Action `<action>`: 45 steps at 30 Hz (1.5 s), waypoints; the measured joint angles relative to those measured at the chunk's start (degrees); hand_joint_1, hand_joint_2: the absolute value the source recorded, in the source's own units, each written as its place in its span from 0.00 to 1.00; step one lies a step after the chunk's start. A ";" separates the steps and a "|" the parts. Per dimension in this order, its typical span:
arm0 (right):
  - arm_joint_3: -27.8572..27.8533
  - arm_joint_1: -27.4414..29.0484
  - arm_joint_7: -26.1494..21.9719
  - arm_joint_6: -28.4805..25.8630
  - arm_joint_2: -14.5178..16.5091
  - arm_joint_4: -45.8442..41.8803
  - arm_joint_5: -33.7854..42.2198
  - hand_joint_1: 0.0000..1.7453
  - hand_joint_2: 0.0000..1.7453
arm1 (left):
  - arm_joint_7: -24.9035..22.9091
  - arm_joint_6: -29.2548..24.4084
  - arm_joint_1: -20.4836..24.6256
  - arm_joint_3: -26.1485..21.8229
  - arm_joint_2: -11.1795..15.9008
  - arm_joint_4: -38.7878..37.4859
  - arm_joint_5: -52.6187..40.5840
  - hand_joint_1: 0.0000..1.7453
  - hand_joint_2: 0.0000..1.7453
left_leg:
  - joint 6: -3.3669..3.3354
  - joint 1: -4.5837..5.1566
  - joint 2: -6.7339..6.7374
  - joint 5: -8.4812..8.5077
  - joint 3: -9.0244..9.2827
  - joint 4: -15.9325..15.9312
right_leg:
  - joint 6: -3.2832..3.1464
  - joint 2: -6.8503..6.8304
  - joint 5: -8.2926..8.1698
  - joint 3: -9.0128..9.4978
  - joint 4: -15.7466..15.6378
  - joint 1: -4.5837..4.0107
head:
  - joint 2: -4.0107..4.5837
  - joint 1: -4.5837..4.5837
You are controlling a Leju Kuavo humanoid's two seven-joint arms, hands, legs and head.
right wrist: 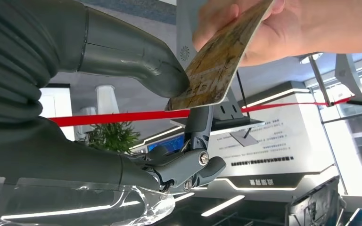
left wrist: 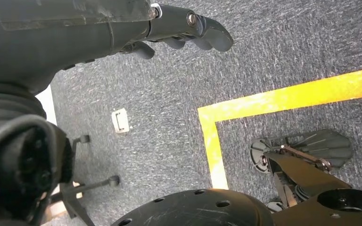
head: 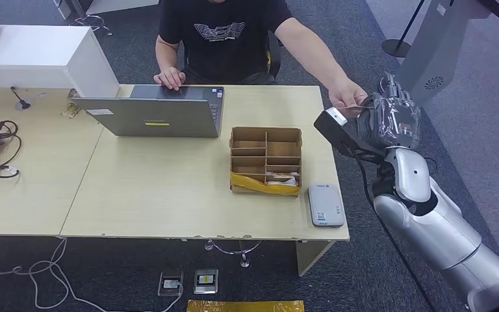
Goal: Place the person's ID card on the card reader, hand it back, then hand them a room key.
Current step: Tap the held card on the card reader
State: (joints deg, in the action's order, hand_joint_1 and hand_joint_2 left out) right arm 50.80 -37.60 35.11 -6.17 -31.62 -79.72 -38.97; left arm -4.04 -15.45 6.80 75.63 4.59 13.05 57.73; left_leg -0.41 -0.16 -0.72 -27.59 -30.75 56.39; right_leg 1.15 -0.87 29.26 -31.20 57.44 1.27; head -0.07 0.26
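Reaching up past the desk's far right corner, your right hand (head: 390, 117) is meeting the person's hand (head: 347, 97), which is holding the ID card (right wrist: 217, 56) out to it. From the right wrist camera, the card's lower edge is touching the thumb (right wrist: 162, 77), while the darker fingers (right wrist: 193, 165) are closed on the card, pinching it against the thumb. So you are already gripping the card's edge; the person is still holding the card too.

Judging from this, the risk is in the handover: if the person is letting go before your thumb and fingers are firmly pinching the card, it is likely dropping to the carpet beside the desk (head: 169, 188). A pinch on just the card's edge could also let it swivel out on the way to the card reader (head: 325, 205), which is lying at the desk's near right corner, just beside the cardboard box (head: 266, 160).

Your left hand (left wrist: 184, 28) is hanging over the carpet, fingers curled in and holding nothing
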 joint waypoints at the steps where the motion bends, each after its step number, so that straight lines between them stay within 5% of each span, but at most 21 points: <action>1: -0.04 0.23 0.01 -0.16 -0.09 -0.26 -0.10 1.00 1.00 | 0.00 -0.01 0.00 0.03 0.00 0.00 -0.07 0.00 0.00 | 0.00 0.00 0.00 0.00 0.00 0.00 | 0.00 0.00 0.00 0.00 0.00 0.00 | 0.00 0.00; 45: -1.49 11.51 -2.71 -5.81 0.06 1.09 3.55 1.00 1.00 | 0.00 -0.21 0.04 0.42 -0.09 0.02 -1.45 0.00 0.00 | 0.00 0.00 0.00 -0.01 -0.03 0.00 | 0.00 -0.02 0.00 0.00 0.00 0.00 | 0.00 0.01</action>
State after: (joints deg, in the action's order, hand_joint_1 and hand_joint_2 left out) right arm 49.31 -26.08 32.40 -11.98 -31.56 -78.64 -35.42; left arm -4.04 -15.66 6.84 76.05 4.50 13.07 56.28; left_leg -0.41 -0.16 -0.72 -27.60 -30.78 56.39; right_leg 1.15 -0.89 29.26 -31.19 57.44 1.26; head -0.07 0.27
